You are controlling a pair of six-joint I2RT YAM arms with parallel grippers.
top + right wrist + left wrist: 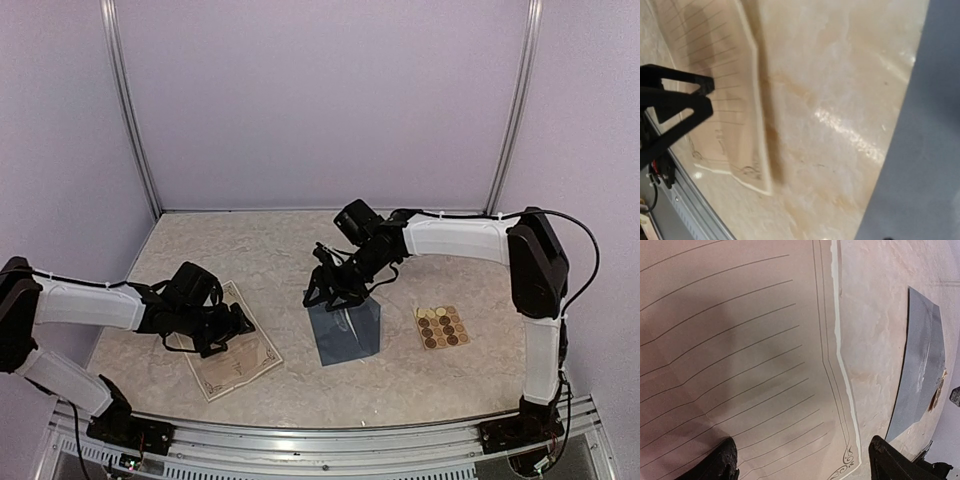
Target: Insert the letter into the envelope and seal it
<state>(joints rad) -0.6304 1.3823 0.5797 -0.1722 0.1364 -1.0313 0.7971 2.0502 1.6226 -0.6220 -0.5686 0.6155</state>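
Top external view: the envelope (350, 335) lies flat on the marbled bench (250, 250), its slate-blue face up and its pointed flap end toward the back wall. The letter (240, 362), a tan ruled sheet with an ornamental border, lies well to the left of the envelope, turned at an angle and not touching it. A tan sheet of round brown stickers (442, 327) lies to the right of the envelope, a little apart from it.

The left gripper (232, 322) hangs low over the letter, on the part of the sheet nearer the envelope. In the left wrist view its jaws are spread wide, with one black finger (722, 465) over the ruled lines and the other beyond the letter's torn-looking white edge, on the envelope's side. Nothing is pinched between them. The envelope shows there as a grey panel with a brown mark by its edge.

The right gripper (330, 295) sits over the far left corner of the envelope. In the right wrist view only a fingertip (675, 100) shows, at the bottom edge, against the envelope's grey. The jaws look spread and pinch nothing that can be seen.
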